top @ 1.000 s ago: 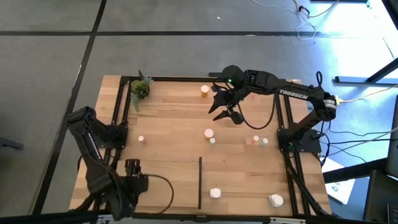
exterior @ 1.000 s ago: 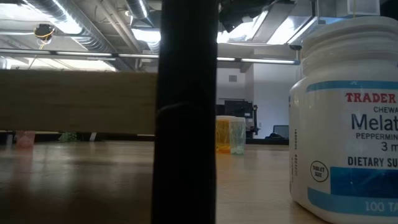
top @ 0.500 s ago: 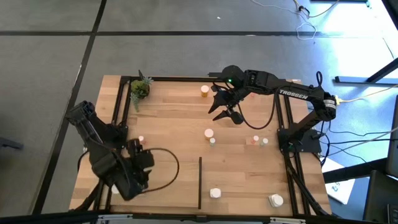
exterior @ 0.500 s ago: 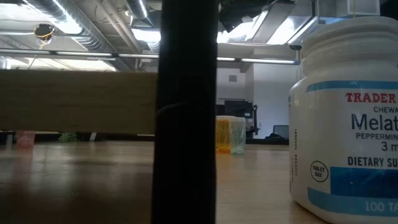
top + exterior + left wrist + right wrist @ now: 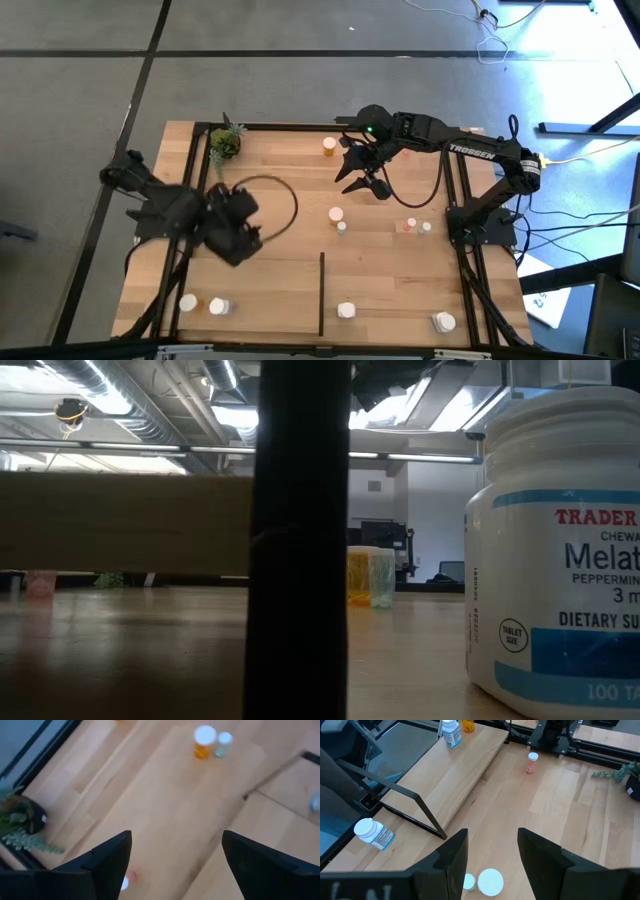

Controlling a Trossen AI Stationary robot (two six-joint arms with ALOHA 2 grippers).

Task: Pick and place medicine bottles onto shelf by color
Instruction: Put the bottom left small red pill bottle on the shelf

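Two arms over table (image 5: 280, 190); nine med bottles (image 5: 346, 311) counted from above.
Left arm bent in over table's left half, left claw (image 5: 240, 243) fingers apart, empty. Right arm stretched from right rail toward far edge, right claw (image 5: 366, 182) also apart, nothing gripped. One plant (image 5: 225, 143) at far-left corner. Bottles: two near-left, two near-right of divider strip (image 5: 321, 295), four mid-table, orange one (image 5: 329, 147) by far rail. Low view: label on big white bottle (image 5: 560, 560).
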